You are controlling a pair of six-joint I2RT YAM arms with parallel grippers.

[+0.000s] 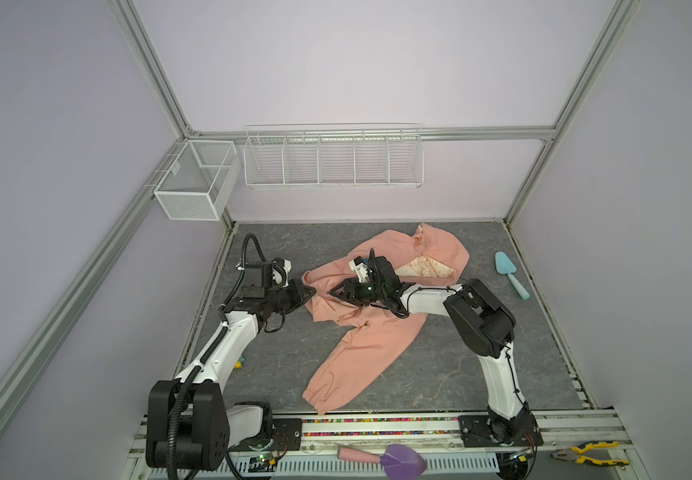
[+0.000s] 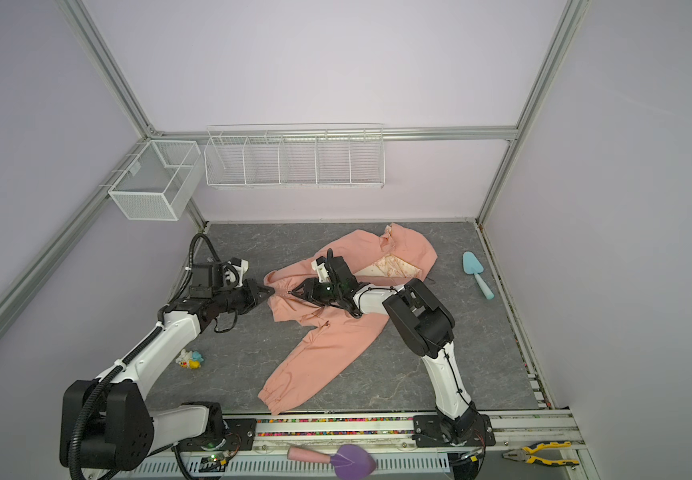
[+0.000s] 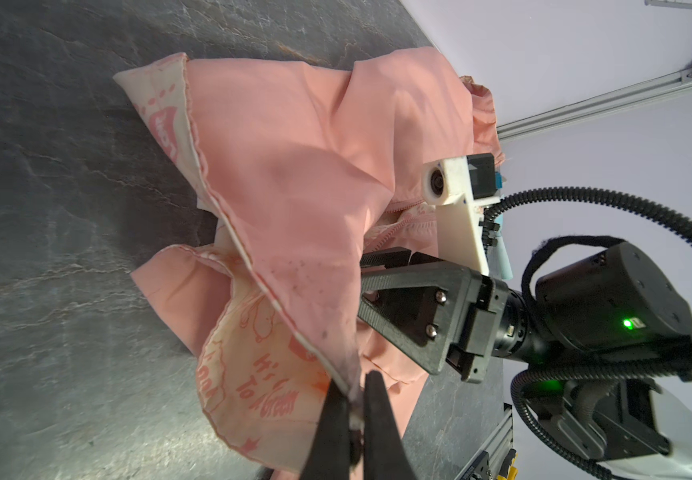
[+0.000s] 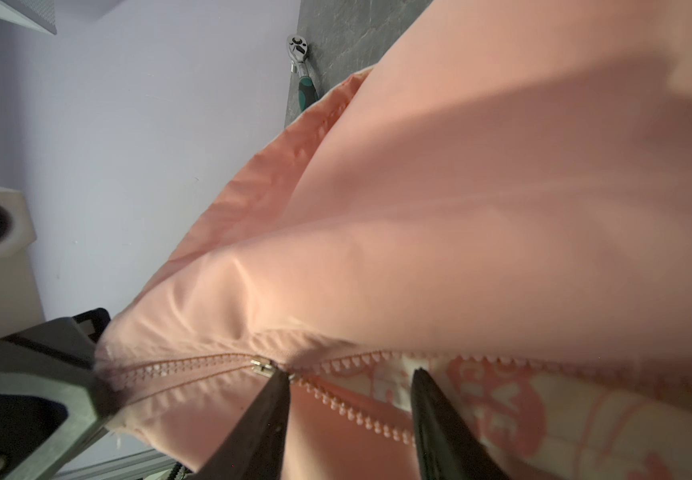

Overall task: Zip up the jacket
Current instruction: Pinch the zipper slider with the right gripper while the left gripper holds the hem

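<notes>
Here left pincer (image 1: 312,291) clamps the jacket (image 1: 377,345), right pincer (image 4: 349,372) parted beside its zip slider (image 4: 262,365).

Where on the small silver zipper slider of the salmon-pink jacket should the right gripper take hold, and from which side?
Probably pinch the silver zipper slider across its flat body, coming from the unzipped side where the teeth split, as the right gripper sits, jaws open. The left gripper clamps the salmon-pink jacket at the hem, so the closed teeth lie straight.
</notes>
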